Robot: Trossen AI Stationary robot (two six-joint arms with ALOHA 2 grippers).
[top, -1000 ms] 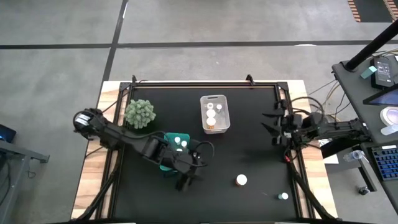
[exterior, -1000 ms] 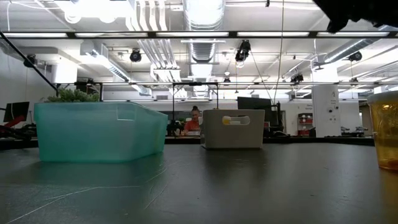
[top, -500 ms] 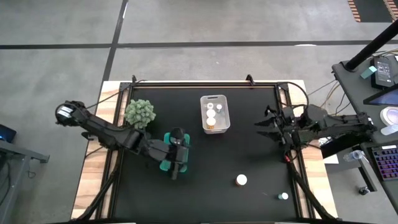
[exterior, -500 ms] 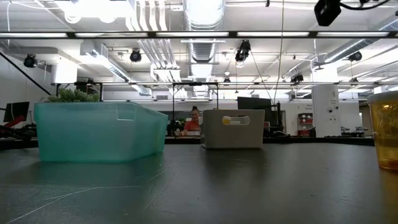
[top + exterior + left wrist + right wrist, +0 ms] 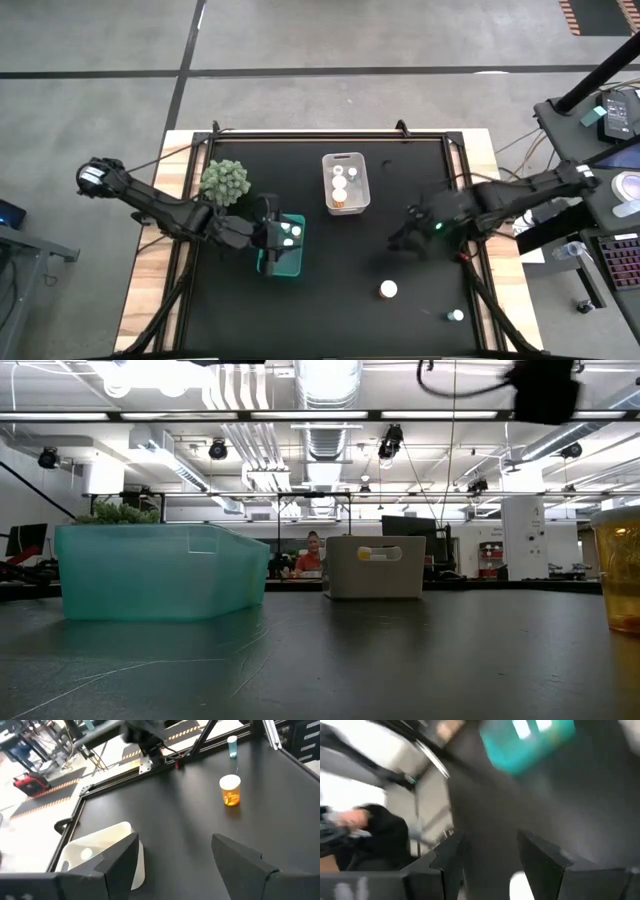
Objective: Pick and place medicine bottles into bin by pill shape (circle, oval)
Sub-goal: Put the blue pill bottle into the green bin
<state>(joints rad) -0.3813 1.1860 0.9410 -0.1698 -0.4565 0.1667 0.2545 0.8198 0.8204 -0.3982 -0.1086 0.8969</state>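
**An open-plan robotics lab**

Bare ducts and strip lights run overhead, with monitors and a seated person at benches behind. The black tabletop stands on a polished concrete floor marked with dark tape; a cluttered desk with a keyboard sits alongside.

A matt black table top sits in a dark metal frame, with pale wood showing grain at its edges. The teal bin is translucent, smooth plastic; the white bin is opaque, satin plastic. An amber bottle is glossy see-through plastic under a smooth white cap. The green plant looks bushy and rough. Both arms' fingers are matt dark plastic.
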